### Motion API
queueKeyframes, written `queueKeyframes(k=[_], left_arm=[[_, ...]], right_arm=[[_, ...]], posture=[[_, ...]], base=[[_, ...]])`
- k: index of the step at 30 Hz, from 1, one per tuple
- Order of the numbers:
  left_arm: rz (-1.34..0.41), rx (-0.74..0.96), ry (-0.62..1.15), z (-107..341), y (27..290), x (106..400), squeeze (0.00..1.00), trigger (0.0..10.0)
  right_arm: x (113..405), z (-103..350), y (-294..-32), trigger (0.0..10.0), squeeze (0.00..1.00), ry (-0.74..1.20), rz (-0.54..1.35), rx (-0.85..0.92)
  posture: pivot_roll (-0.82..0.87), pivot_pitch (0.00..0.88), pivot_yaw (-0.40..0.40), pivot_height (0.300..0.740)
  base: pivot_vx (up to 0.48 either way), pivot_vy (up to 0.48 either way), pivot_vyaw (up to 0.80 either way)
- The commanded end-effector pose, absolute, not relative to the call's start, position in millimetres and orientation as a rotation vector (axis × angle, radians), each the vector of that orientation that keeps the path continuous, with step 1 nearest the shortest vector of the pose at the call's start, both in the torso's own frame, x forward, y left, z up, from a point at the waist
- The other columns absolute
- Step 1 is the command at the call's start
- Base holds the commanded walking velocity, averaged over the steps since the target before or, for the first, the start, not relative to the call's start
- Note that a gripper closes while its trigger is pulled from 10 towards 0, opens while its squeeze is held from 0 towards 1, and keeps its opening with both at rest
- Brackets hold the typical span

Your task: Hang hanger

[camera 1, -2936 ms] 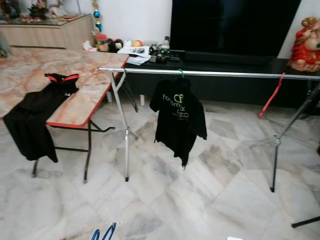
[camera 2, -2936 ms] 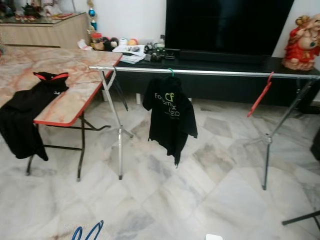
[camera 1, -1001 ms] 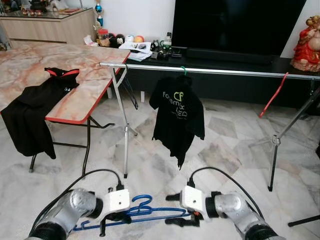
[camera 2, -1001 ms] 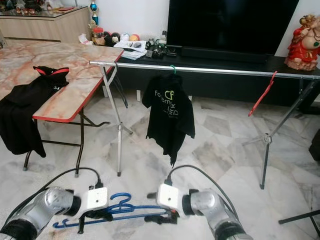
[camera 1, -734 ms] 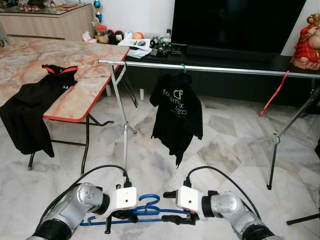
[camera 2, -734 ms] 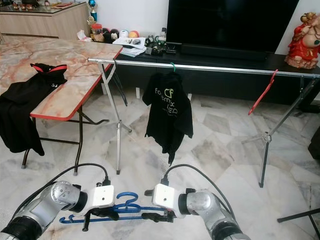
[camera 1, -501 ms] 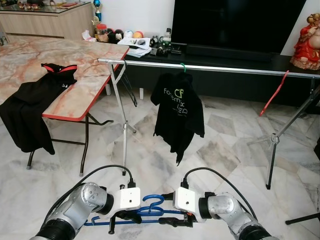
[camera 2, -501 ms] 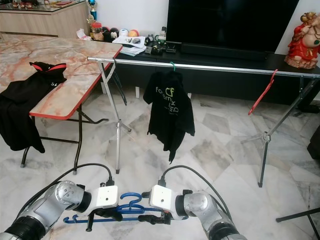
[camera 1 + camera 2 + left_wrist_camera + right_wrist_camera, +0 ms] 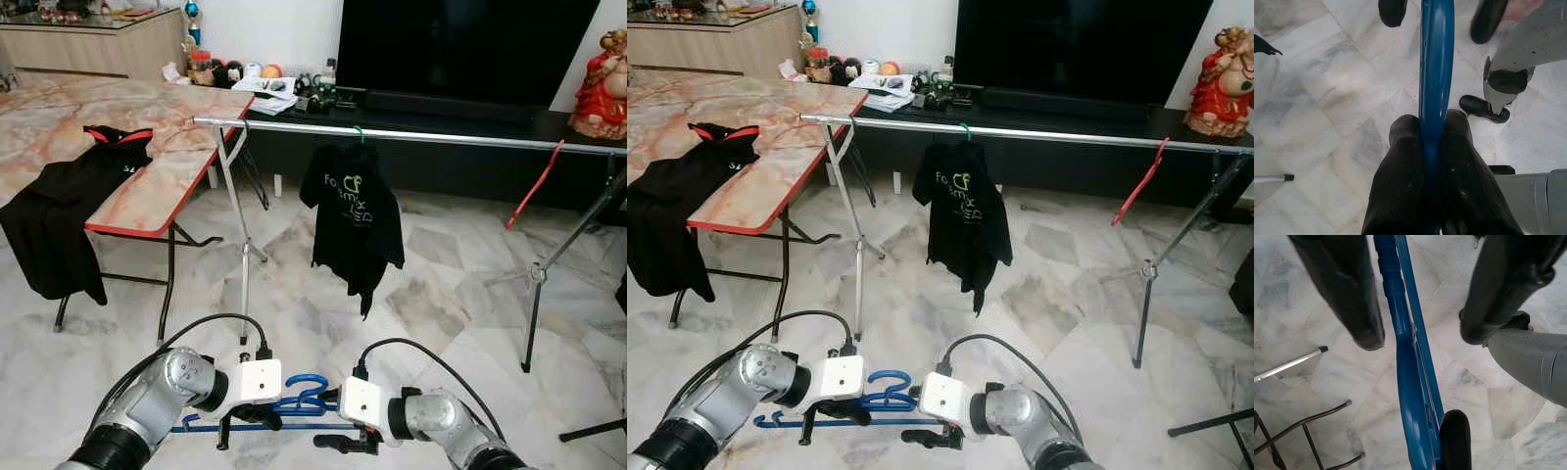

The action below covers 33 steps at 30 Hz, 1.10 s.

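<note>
While the blue hanger point(image 9: 257, 413) is hanging low in front of the robot, above the marble floor point(image 9: 431, 294) and well short of the rail point(image 9: 441, 140), the left pincer point(image 9: 247, 423) is clenching its bar, fingers point(image 9: 1400, 166) pressed tight on both sides in the wrist view. The right pincer point(image 9: 345, 444) is sitting spread, fingers point(image 9: 1347, 293) straddling the bar w/o touching, so it's released. Judging by this, the step in hand is re-gripping the hanger between the two pincers; next move prob. calls for walking closer, lifting the hook above the rail and dropping it in the free span between the black tee point(image 9: 355, 221) and the red hanger point(image 9: 534, 184). The tee's print is partly legible: "CF" and approx. "Foremax"; rest too small. Another black garment point(image 9: 69, 211) is lying on the desk point(image 9: 171, 166).
</note>
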<state>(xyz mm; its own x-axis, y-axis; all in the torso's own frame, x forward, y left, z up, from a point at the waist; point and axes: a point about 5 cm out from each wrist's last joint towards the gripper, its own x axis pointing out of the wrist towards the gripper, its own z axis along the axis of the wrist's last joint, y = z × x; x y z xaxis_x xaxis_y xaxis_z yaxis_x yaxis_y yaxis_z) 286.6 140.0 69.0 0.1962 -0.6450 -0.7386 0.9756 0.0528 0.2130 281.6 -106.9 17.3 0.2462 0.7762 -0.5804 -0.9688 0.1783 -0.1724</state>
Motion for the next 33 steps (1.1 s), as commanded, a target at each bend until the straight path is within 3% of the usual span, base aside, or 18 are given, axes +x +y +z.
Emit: queueKeyframes(k=[1,33], left_arm=[[-1.332,0.803,0.516,71.1,138.2,285.1,0.00,10.0],[-1.338,0.807,0.519,74.8,134.7,286.3,0.00,10.0]], right_arm=[[283.8,18.0,-107.8,0.0,0.00,0.409,1.256,-0.549],[281.3,14.9,-102.3,0.0,0.00,0.435,1.250,-0.460]], posture=[[0.21,0.000,-0.070,0.740],[0.22,0.000,-0.077,0.740]], base=[[0.000,0.000,0.00],[0.000,0.000,0.00]])
